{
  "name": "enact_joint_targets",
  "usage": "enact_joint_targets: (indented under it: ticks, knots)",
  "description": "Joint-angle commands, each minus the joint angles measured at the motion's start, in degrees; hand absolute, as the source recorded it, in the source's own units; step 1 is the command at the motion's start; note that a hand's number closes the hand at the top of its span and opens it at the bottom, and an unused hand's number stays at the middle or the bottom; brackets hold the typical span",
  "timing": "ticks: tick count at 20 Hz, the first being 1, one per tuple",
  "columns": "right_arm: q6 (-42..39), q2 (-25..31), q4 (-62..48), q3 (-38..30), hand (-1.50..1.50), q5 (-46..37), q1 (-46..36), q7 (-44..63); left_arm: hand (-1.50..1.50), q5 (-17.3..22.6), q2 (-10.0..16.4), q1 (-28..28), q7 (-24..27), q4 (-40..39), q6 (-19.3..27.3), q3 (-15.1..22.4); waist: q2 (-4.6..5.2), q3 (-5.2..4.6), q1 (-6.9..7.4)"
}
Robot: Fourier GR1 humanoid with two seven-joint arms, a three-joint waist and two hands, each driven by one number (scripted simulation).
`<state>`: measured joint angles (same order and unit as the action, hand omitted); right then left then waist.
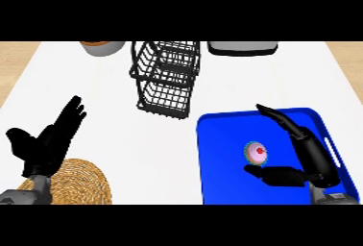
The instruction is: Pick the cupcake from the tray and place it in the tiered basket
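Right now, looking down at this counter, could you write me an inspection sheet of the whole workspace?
Surface: white counter, flat.
Job's things: cupcake on the blue tray; black wire tiered basket beyond the tray, to its left.
Clutter: woven mat lower left; bowl and grey object at the far edge, both cut off.
Robot hands: right robot hand open over the tray, cupcake between thumb and straight fingers; left robot hand open, resting lower left, fingers up.
Cables: nothing seen.
Surroundings: tan strips beside the counter.
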<state>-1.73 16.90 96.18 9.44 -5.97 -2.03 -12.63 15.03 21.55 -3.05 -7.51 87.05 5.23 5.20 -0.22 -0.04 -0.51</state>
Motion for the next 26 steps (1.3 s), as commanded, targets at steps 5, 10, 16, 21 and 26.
enact_joint_targets:
  ticks: [5, 10, 16, 21, 26]
  knots:
    - [-5.3, 18.4, 10.9, 0.7, -1.5, -16.7, -0.8, 10.7, 0.0, 0.0, -1.2, -0.4, -0.2, 0.4, 0.2, 0.1, -0.1, -0.23, -0.67]
    - [-19.6, 28.1, 18.4, 7.0, -1.5, -20.1, 0.1, 21.2, 0.0, 0.2, -0.9, 2.0, -0.5, 2.6, -0.5, 0.5, -0.31, -0.32, 0.15]
    - [-29.1, 21.6, 27.9, 13.9, -1.5, -18.4, -3.7, 40.8, 0.0, 0.6, 0.2, 1.4, -2.3, 4.2, -1.9, -1.3, 0.09, -0.05, 0.77]
    - [-26.4, 16.0, 18.0, 11.2, -1.5, -24.1, -6.0, 37.2, 0.0, -2.7, -3.0, 3.4, -4.5, 8.4, -0.2, 0.8, 0.2, 0.05, 1.0]
    - [-23.5, 8.3, 14.4, 19.2, -1.5, -34.7, -4.6, 41.9, 0.0, -2.5, -3.3, 0.1, -4.8, 5.0, -1.6, -2.2, 0.22, 0.04, 0.82]
